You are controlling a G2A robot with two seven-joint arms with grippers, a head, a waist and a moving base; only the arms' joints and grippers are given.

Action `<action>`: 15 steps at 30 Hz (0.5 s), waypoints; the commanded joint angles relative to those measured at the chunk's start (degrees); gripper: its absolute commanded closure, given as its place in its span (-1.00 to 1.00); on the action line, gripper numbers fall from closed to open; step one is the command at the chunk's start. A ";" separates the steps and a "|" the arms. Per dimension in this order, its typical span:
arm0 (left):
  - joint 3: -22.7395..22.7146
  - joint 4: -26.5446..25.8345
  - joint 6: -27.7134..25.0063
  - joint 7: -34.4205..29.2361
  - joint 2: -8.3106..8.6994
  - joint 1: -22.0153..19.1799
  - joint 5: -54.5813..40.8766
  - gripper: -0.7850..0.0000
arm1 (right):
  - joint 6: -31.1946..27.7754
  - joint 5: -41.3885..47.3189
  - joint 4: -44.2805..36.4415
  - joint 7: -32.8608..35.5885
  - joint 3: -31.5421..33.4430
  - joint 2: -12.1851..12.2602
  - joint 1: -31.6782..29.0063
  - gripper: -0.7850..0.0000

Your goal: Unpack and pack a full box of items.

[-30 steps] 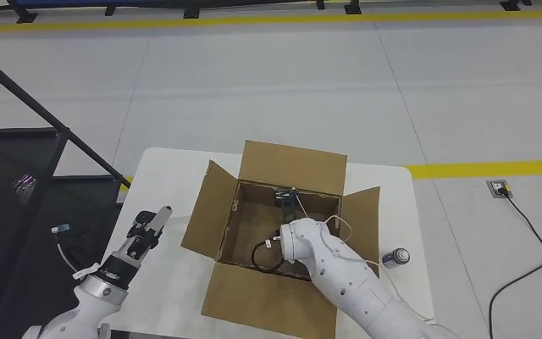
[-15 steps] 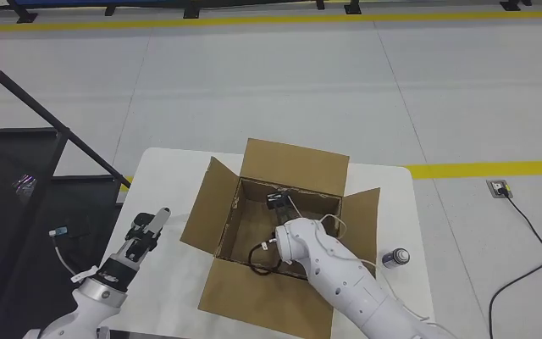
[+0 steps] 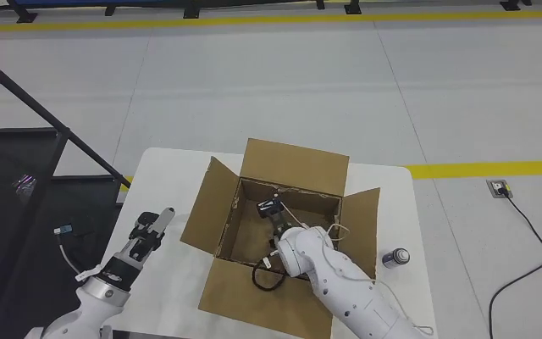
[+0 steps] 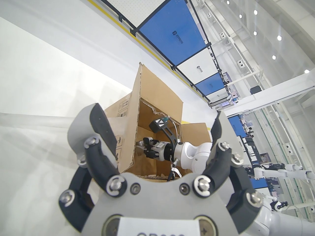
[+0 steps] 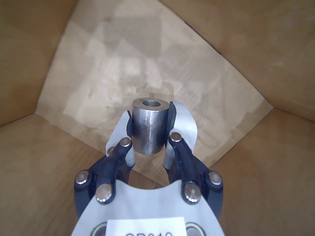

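Right gripper (image 5: 150, 124) pinches metal cylinder (image 5: 149, 128) by sides, inside box (image 3: 292, 165). Left gripper (image 4: 158, 124) spread, over table (image 3: 165, 174) beside box. Recommended: move cylinder vertically, firm grip, clear of walls and flaps.

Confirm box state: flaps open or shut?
Open. The four flaps of the cardboard box splay outward in the top view, and the right gripper sits inside it, fingers clamped on a metal cylinder.

Pale grey floor (image 3: 254, 85) w/ yellow lines (image 3: 474, 169); white tabletop (image 3: 161, 182). Black netting (image 3: 34, 212) at its left. Socket (image 3: 498, 188) w/ black cable (image 3: 518, 212) on floor, right side. Blue/white panels (image 4: 172, 37) line far side; spotlights (image 4: 256, 12) in ceiling.
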 commanded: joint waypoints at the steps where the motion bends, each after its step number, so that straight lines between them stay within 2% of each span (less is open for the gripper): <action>1: 0.07 0.00 -0.04 0.04 0.00 0.00 -0.09 -1.00 | -2.43 -1.01 -4.54 -1.27 2.05 0.94 -2.72 1.00; 10: 1.32 -0.26 0.27 -0.67 0.08 -1.12 0.45 -1.00 | -11.09 -8.11 -32.58 -11.68 12.67 5.36 -21.68 1.00; 15: 2.57 0.18 0.40 -1.34 0.13 -2.55 0.69 -1.00 | -14.71 -10.66 -43.91 -20.55 17.81 6.97 -32.27 1.00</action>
